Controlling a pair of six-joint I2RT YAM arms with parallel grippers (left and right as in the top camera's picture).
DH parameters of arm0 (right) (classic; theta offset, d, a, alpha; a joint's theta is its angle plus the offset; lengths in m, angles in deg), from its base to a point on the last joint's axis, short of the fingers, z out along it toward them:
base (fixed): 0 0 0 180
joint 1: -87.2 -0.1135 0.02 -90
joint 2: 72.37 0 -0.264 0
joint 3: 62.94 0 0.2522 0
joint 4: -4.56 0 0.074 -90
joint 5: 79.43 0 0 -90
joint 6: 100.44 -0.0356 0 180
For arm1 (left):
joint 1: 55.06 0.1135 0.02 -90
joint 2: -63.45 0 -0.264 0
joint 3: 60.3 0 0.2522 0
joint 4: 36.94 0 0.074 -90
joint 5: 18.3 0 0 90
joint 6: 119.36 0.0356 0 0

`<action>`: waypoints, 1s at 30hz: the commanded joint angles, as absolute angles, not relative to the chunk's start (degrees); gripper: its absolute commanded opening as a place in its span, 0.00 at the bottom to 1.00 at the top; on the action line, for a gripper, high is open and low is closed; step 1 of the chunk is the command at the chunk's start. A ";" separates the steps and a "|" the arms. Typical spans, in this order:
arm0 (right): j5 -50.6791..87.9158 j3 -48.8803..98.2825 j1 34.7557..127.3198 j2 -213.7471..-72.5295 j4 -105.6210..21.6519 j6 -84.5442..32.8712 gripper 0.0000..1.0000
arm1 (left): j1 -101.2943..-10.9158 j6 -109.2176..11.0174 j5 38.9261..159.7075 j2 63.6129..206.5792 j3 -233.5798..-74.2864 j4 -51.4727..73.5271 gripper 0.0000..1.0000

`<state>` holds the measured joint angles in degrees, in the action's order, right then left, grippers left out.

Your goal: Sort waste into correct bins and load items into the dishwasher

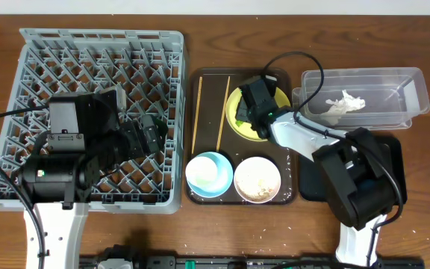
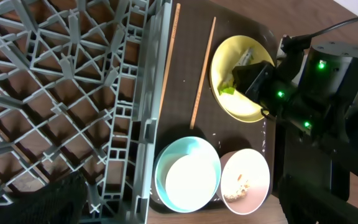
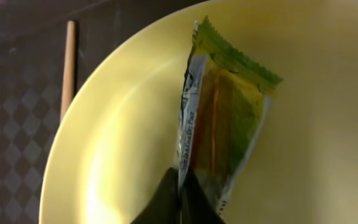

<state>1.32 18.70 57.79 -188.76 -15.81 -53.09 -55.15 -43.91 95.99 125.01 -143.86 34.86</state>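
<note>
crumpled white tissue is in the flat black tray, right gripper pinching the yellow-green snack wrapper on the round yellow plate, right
No: the overhead view shows the crumpled white tissue in the clear plastic rectangular tub. Right gripper does pinch the yellow-green snack wrapper on the round yellow plate.

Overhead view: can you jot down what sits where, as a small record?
Rack: large grey plastic dish rack, no dishes visible inside
Dark brown serving tray: two thin wooden chopsticks, light blue bowl, white bowl with crumbs, round yellow plate
Plate: yellow-green snack wrapper, right arm's fingers shut on its edge
Clear plastic tub: crumpled white tissue inside
</note>
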 commanded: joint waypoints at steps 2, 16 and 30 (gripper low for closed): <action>0.79 18.18 59.19 -180.85 -22.37 -50.99 0.01 | -55.02 -42.93 96.54 124.81 -144.99 34.86 0.99; -7.38 18.11 81.27 -162.82 -43.00 -47.91 0.11 | -55.02 -42.93 96.54 124.81 -144.99 34.86 0.99; 30.54 18.64 76.15 -150.34 -47.13 -24.35 0.39 | -55.02 -42.93 96.54 124.81 -145.02 34.86 0.99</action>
